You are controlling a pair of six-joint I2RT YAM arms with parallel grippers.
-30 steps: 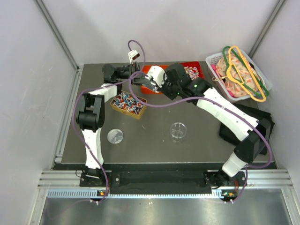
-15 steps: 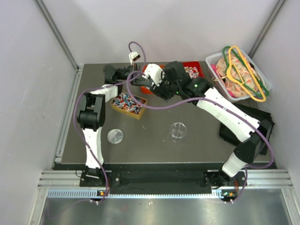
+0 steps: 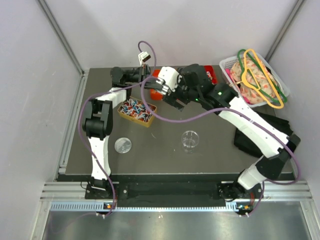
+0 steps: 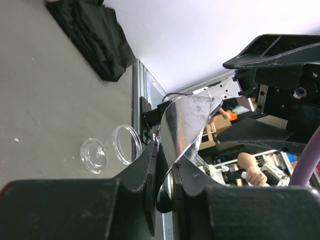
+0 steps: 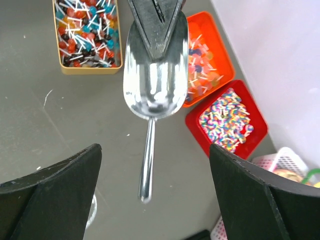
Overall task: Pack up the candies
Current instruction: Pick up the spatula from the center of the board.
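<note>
steel scoop [image 5: 155, 80] is pinched by its bowl in the left gripper [image 4: 165, 159], raised behind the clear jar [image 3: 190, 140]. the right gripper [image 5: 152, 165] hangs with its fingers spread wide, gripping nothing, the scoop's handle pointing toward it. packing looks barely begun: the jar appears empty, its lid [image 3: 123, 145] lies off to the jar's left, and the candies [image 5: 227, 120] sit in yellow, orange and red trays [image 5: 192, 121] beyond the jar, at the back. scooping, filling and capping are all left, i judge. dark grey matte tabletop [image 3: 160, 150], plain white walls around, and a basket [image 3: 225, 64] of hangers to the right of the jar.
</note>
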